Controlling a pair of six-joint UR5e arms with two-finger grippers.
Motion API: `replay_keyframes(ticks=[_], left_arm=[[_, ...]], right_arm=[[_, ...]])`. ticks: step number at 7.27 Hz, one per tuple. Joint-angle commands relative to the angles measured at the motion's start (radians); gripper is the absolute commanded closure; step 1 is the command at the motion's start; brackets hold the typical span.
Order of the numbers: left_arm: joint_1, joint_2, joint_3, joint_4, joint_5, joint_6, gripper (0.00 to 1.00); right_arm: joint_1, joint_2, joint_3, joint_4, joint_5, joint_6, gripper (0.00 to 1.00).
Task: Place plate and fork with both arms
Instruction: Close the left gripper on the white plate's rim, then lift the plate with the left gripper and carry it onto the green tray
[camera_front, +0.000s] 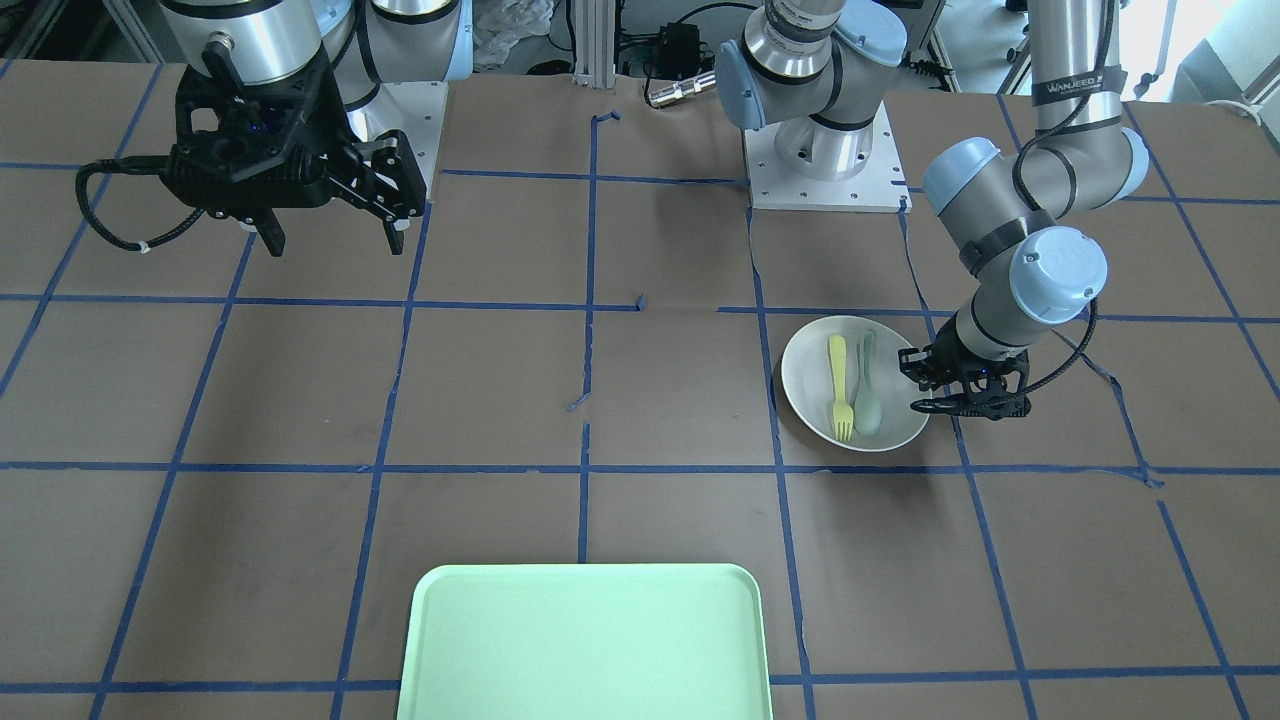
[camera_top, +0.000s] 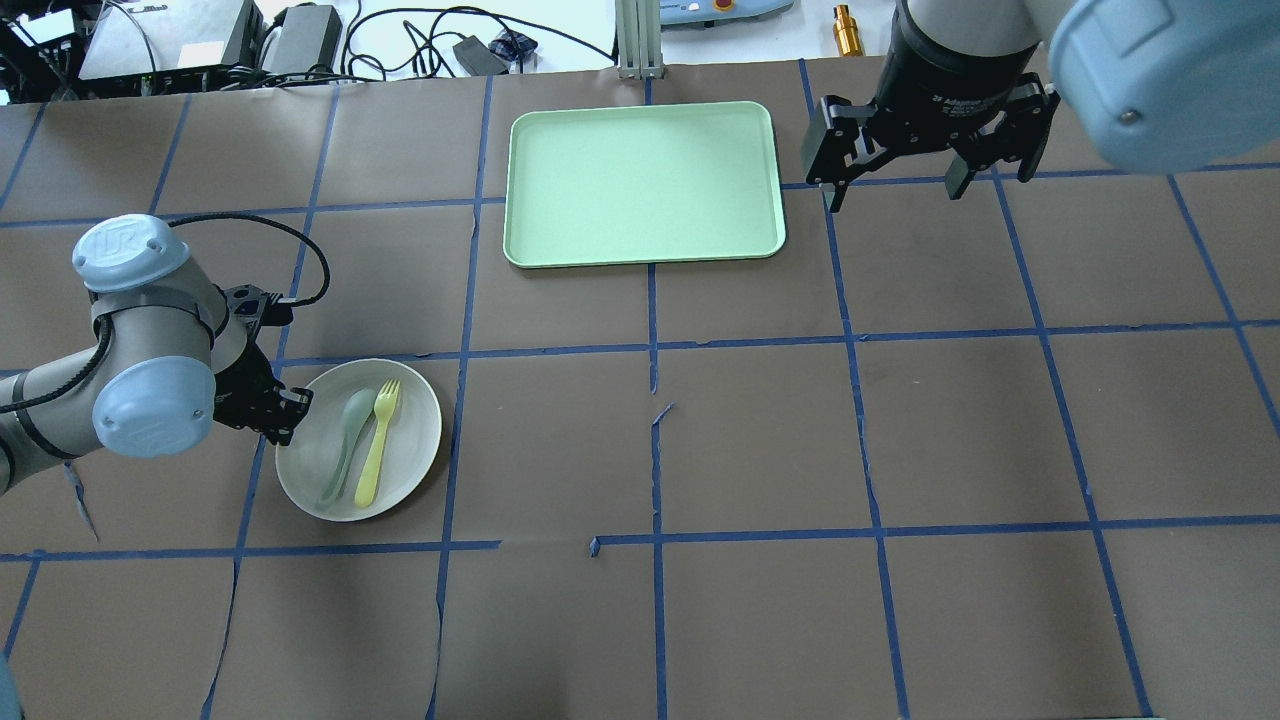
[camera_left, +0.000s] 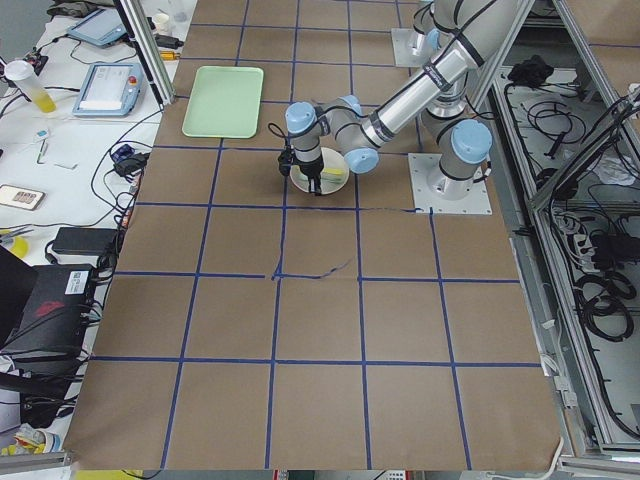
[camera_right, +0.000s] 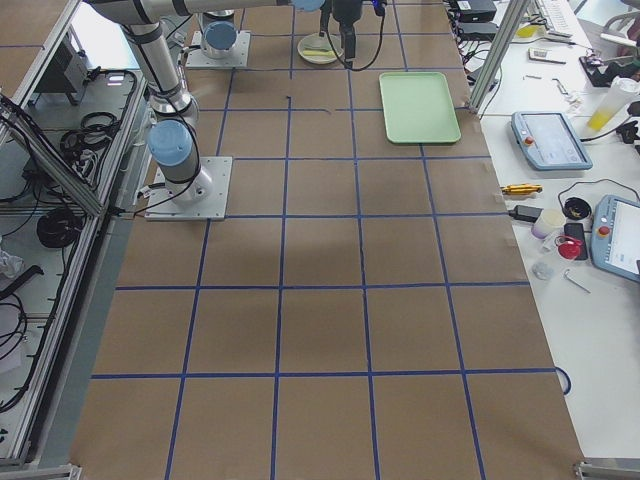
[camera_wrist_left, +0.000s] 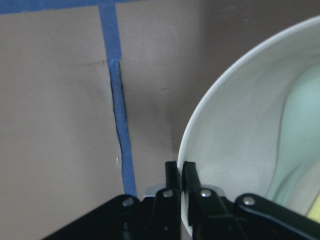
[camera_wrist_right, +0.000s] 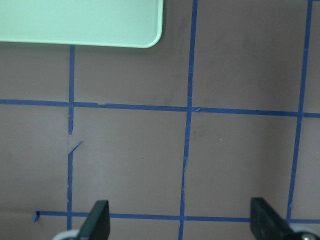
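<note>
Overhead exterior: the plate (camera_top: 415, 440) sits flat on the brown table. The fork (camera_top: 378, 445) is lying inside it, just beside a grey-green spoon (camera_top: 340, 445).
Left gripper (camera_wrist_left: 179, 172): it's down at the plate's edge, roughly on the side facing away from the tray (camera_top: 645, 185). The wrist cam shows both fingers pinched in with the rim sandwiched between them, so it's clamped on the plate.
Right gripper (camera_top: 892, 190): well apart from the plate, hanging high in the air, away from the tray. Its fingers are spread wide and it's holding nothing.
Tray: mint green, well apart from the plate, further out across the table.
Step in hand: looks to me like the grab on the plate is made and the lift isn't done yet, since the plate looks flat on the table.
Next move: my guess is lift and carry toward the tray. It's a pinch on one side of the rim, so the far edge could droop, and the fork and spoon are loose in there. Keeping it level and slow seems key. The right arm would probably handle the fork.
</note>
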Motion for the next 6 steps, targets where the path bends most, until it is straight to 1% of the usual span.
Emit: replay_keyframes(ticks=[1, 3, 4, 5, 6], left_arm=[[0.007, 0.007, 0.016, -0.025, -0.052, 0.003, 1.0], [0.012, 0.01, 0.066, -0.113, -0.111, 0.014, 1.0], [0.012, 0.009, 0.095, -0.137, -0.122, 0.014, 1.0], [0.01, 0.001, 0.138, -0.178, -0.129, 0.012, 1.0], [0.01, -0.002, 0.192, -0.237, -0.169, 0.009, 1.0]], right_arm=[[0.0, 0.0, 0.001, 0.0, 0.0, 0.0, 0.0], [0.0, 0.0, 0.001, 0.0, 0.001, 0.0, 0.0], [0.0, 0.0, 0.001, 0.0, 0.0, 0.0, 0.0], [0.0, 0.0, 0.001, 0.0, 0.0, 0.0, 0.0], [0.0, 0.0, 0.001, 0.0, 0.0, 0.0, 0.0]])
